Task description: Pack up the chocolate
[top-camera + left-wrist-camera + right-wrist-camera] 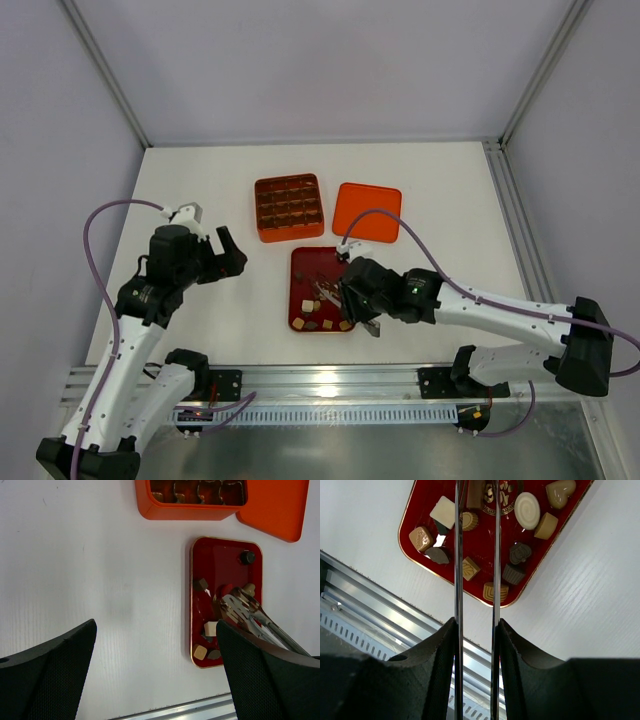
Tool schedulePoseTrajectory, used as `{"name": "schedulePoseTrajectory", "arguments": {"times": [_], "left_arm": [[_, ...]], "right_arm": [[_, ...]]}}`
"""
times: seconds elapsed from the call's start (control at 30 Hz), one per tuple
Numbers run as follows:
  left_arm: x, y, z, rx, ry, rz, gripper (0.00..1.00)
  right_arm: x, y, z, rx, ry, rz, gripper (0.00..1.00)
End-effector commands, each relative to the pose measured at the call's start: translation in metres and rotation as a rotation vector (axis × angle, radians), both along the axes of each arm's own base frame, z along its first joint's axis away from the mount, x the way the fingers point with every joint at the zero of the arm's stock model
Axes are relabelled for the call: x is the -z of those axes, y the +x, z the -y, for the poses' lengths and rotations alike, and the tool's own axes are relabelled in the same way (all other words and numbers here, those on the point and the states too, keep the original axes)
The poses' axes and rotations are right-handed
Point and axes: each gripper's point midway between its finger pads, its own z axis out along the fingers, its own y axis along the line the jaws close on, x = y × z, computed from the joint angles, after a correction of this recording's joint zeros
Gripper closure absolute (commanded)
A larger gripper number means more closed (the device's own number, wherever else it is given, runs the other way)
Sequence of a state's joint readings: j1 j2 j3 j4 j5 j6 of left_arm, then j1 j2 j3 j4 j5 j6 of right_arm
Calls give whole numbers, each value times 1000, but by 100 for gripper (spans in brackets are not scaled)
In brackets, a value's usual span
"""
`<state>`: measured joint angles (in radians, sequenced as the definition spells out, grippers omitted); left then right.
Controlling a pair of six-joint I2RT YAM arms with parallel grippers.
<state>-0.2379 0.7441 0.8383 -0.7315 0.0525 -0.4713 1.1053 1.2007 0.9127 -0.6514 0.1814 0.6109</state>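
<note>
Several chocolate pieces [527, 510], brown, tan and cream-white, lie loose in the dark red tray [415, 515]. My right gripper [476, 622] is shut on a pair of metal tongs [458, 555], whose two blades reach out over the tray. A dark brown bar-shaped piece [476, 492] sits between the blade tips; whether it is pinched I cannot tell. From above, the right gripper [352, 300] hangs over the tray's [303, 262] right side. My left gripper [228, 255] is open and holds nothing, above bare table left of the tray [220, 562].
The orange box with grid compartments [288, 207] stands behind the tray, and its flat orange lid [367, 212] lies beside it on the right. The aluminium rail [330, 380] runs along the table's near edge, just below the tray.
</note>
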Motion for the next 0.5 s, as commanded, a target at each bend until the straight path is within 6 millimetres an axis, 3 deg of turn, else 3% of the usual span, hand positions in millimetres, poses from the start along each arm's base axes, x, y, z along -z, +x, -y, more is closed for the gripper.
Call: {"name": "schedulePoseTrajectory", "arguments": {"times": [0.0,0.47], "left_arm": [[-5,4,0,-9,-2,30,0],[-6,4,0,-7,-1,32,0]], "right_arm": [[-2,3,-9,22,35,16,60],[17,-3,-12,6,-9,-12,61]]}}
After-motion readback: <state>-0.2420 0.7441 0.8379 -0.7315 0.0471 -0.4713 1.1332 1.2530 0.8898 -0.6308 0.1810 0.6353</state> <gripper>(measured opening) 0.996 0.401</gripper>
